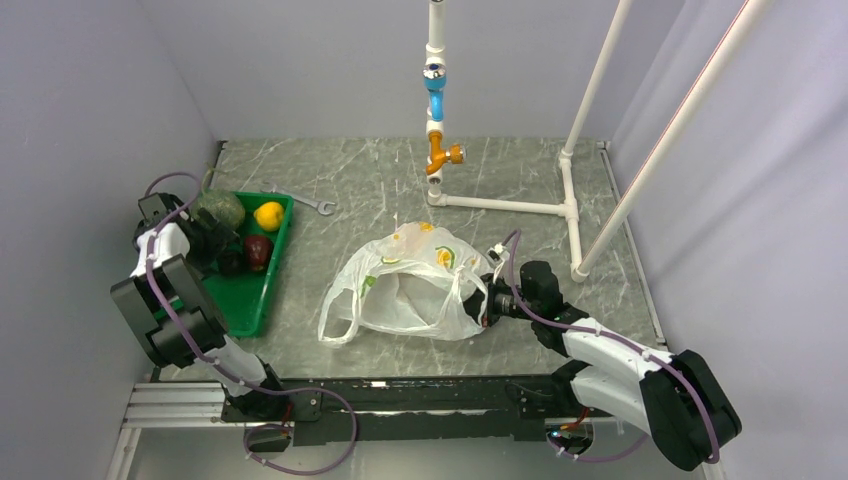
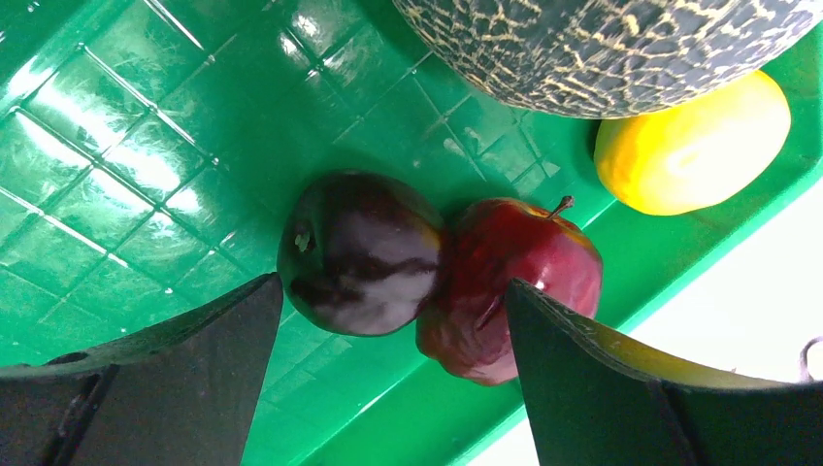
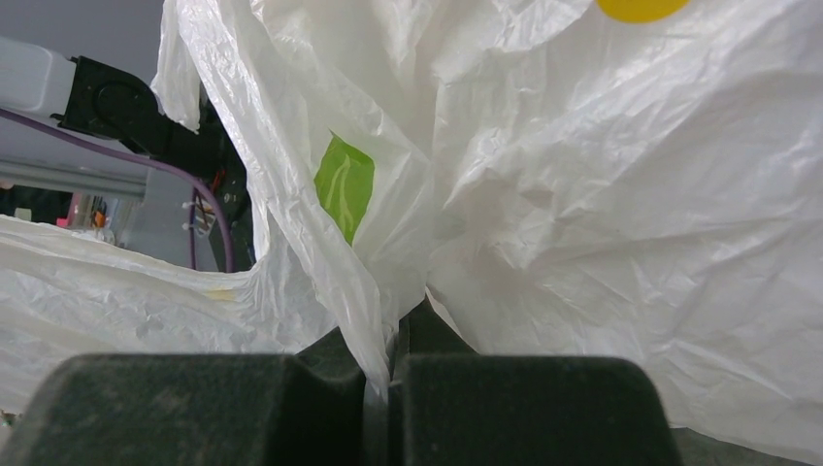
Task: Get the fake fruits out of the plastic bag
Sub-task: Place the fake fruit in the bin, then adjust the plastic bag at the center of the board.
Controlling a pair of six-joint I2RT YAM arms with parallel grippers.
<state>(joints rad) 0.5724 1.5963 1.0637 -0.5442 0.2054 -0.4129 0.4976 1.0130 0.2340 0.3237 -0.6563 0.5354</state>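
Two grippers in play: my right gripper (image 3: 393,364) is pinched on the plastic bag (image 3: 582,194), right of the green tray (image 2: 116,146); my left gripper (image 2: 388,291) hangs wide apart, empty, over the tray's dark plum (image 2: 359,252), apple (image 2: 514,282), lemon (image 2: 694,146), then melon (image 2: 602,44).

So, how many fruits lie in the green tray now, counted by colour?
Dull green, melon: 1
Yellow, lemon: 1
Red, apple: 1
Dark purple, plum-like fruit: 1
Total: 4, all in the green tray
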